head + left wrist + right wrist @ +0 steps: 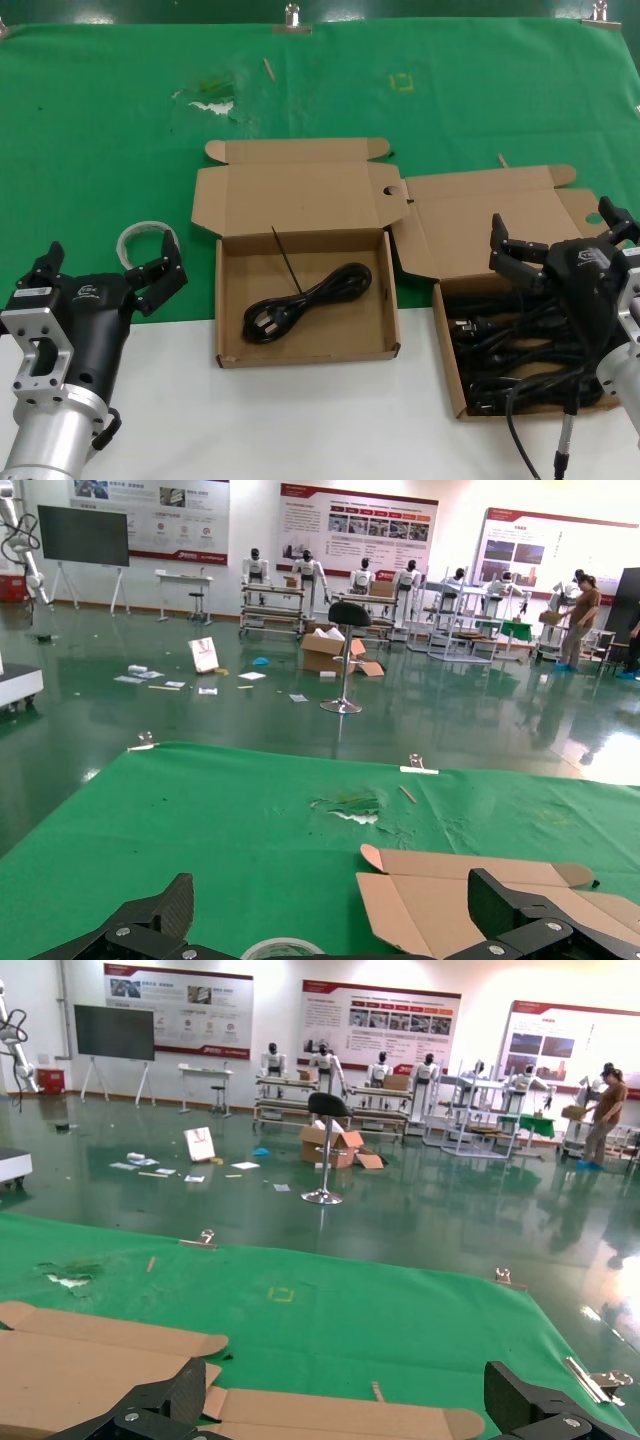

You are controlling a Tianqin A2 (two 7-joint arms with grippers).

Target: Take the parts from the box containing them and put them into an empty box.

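Holding still: right gripper (548, 250) fingers spread empty above the full box (520, 350); next, descend and clench a bundle (505, 345).

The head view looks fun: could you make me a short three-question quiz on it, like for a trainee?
1. True or false: the squarely set box holds exactly one cord.
2. Which claw hovers over the askew box of tangled cords? A) left claw B) right claw
3. What pale thing lies on the green cloth beside the left claw?

Key: 1 true; 2 B; 3 a ring of tape.
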